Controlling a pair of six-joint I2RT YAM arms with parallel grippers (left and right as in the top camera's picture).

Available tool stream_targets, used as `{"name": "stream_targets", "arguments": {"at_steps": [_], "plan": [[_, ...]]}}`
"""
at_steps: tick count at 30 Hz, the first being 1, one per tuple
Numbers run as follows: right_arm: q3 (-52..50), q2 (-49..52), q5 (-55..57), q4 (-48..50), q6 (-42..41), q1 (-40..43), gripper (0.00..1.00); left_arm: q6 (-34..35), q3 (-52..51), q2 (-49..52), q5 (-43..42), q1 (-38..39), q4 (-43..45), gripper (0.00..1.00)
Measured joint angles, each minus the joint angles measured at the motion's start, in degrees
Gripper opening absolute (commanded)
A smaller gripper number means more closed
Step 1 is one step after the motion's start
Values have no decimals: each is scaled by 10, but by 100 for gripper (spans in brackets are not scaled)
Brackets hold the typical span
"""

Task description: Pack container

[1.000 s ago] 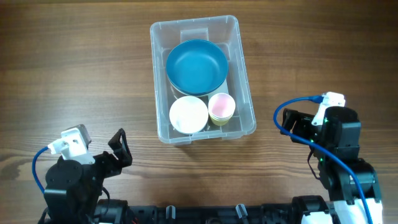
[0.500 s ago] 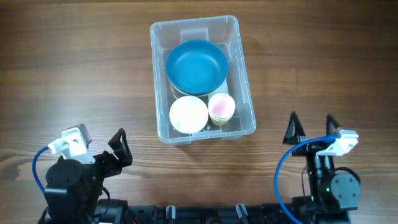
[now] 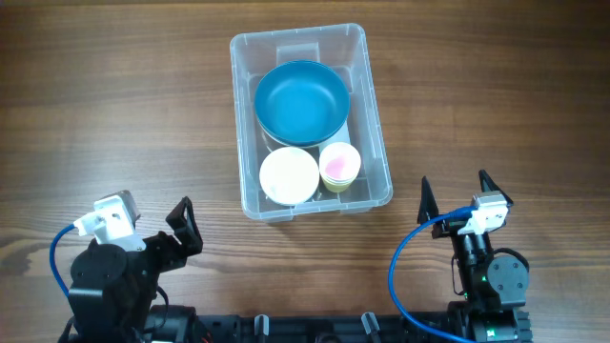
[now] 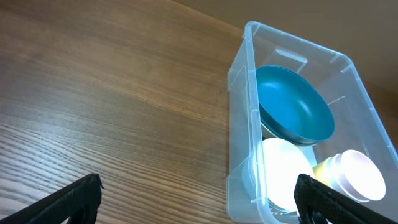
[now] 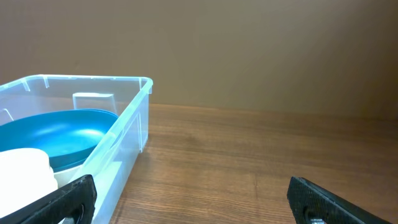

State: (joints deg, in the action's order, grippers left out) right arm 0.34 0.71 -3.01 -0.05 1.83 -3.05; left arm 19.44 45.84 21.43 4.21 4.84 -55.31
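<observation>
The clear plastic container (image 3: pixel 377 143) stands at the table's middle. Inside it lie a teal bowl (image 3: pixel 301 101), a white bowl (image 3: pixel 289 175) and a pink cup (image 3: pixel 339 164) nested in a yellow one. It also shows in the left wrist view (image 4: pixel 239 93) and the right wrist view (image 5: pixel 127 134). My left gripper (image 3: pixel 181 229) is open and empty at the near left, apart from the container. My right gripper (image 3: pixel 456 195) is open and empty at the near right, just right of the container's near corner.
Bare wooden table (image 3: pixel 114 105) lies all round the container. Blue cables loop at both arm bases (image 3: pixel 400 276). The near table edge lies just behind the arm bases.
My right arm has drawn back from the right side toward its base and turned, its open gripper now pointing forward. The left arm and the container's contents have not moved.
</observation>
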Motion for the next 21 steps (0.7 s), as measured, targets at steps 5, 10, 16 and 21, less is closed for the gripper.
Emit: {"name": "stream_targets", "arguments": {"at_steps": [5, 10, 16, 21], "plan": [[0, 0, 0, 0, 0, 0, 100, 0, 0, 0, 0, 0, 0, 100], [0, 0, 0, 0, 0, 0, 100, 0, 0, 0, 0, 0, 0, 100], [0, 0, 0, 0, 0, 0, 100, 0, 0, 0, 0, 0, 0, 100], [0, 0, 0, 0, 0, 0, 100, -1, -8, -6, 6, 0, -32, 100]]}}
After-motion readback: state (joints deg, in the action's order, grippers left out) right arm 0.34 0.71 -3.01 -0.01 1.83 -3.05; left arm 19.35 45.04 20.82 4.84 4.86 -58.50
